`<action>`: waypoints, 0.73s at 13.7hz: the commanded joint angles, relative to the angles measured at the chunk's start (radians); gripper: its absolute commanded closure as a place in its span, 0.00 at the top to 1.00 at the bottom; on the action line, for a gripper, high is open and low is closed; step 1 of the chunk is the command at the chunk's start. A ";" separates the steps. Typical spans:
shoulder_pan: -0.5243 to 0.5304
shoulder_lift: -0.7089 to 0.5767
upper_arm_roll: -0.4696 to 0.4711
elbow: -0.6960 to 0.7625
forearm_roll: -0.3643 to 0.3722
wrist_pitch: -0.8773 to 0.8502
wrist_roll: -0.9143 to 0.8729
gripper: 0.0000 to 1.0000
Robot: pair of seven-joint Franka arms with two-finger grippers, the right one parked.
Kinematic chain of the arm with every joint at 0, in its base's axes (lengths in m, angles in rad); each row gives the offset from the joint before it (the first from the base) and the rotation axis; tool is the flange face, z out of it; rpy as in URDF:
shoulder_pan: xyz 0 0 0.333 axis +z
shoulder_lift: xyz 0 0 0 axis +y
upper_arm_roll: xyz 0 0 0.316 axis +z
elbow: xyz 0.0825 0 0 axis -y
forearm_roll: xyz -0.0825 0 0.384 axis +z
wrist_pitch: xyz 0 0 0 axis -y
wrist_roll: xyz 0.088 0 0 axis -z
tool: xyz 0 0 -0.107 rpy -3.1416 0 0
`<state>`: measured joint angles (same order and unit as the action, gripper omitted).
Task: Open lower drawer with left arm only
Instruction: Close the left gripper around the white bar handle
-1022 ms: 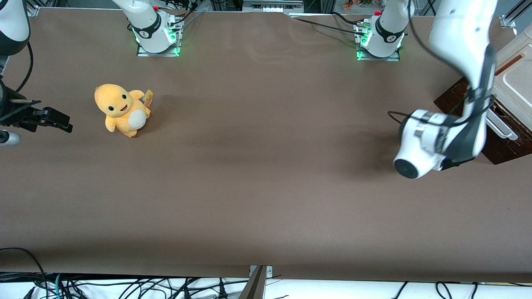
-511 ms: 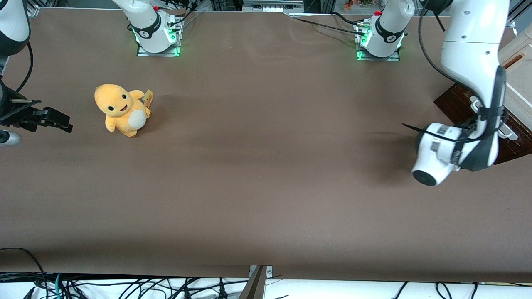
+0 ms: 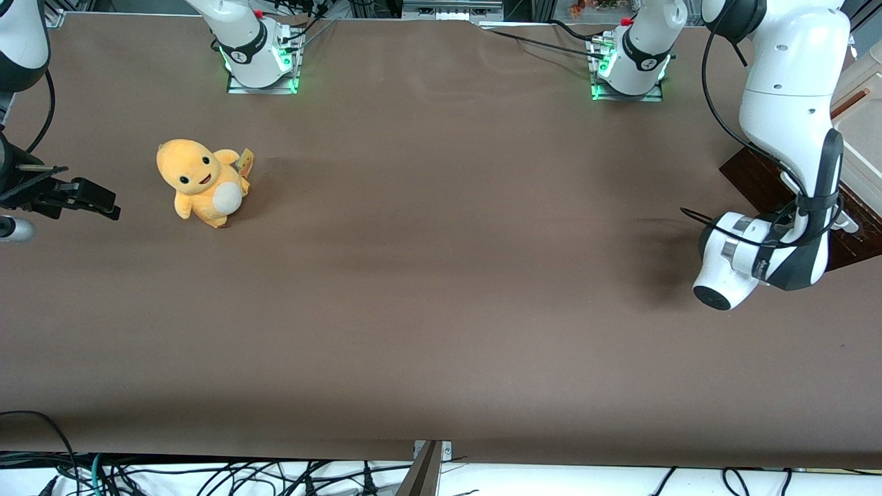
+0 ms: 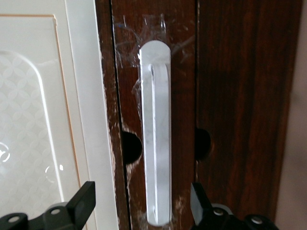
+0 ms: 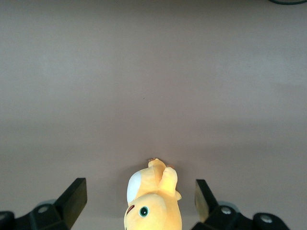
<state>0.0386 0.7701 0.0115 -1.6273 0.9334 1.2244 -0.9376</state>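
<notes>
The lower drawer's dark brown wood front [image 3: 754,180] shows at the working arm's end of the table, partly hidden by the left arm [image 3: 785,117]. The arm's white wrist [image 3: 741,258] hangs low in front of the drawer and hides the gripper in the front view. In the left wrist view the drawer front [image 4: 180,72] fills most of the middle and right of the frame, with its white bar handle [image 4: 156,134] running lengthwise. My gripper [image 4: 141,203] is open and close to the front. One black fingertip [image 4: 81,201] stands on each side of the handle's near end, not touching it.
A cream cabinet panel [image 4: 29,120] adjoins the drawer front; the cabinet body [image 3: 861,131] stands at the table's end. A yellow plush toy [image 3: 200,180] sits toward the parked arm's end, also in the right wrist view [image 5: 153,201]. Green-lit arm bases [image 3: 258,55] stand farthest from the camera.
The left arm has swung toward the drawer, carrying its wrist closer to the dark front and the handle. The plush toy has not moved.
</notes>
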 commanded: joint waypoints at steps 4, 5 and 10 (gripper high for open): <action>0.052 -0.015 -0.007 -0.075 0.058 0.087 -0.027 0.70; 0.053 -0.015 -0.008 -0.075 0.050 0.087 -0.029 0.66; 0.064 -0.020 -0.008 -0.065 0.006 0.087 -0.027 0.35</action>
<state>0.0928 0.7732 0.0107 -1.6811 0.9598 1.3009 -0.9563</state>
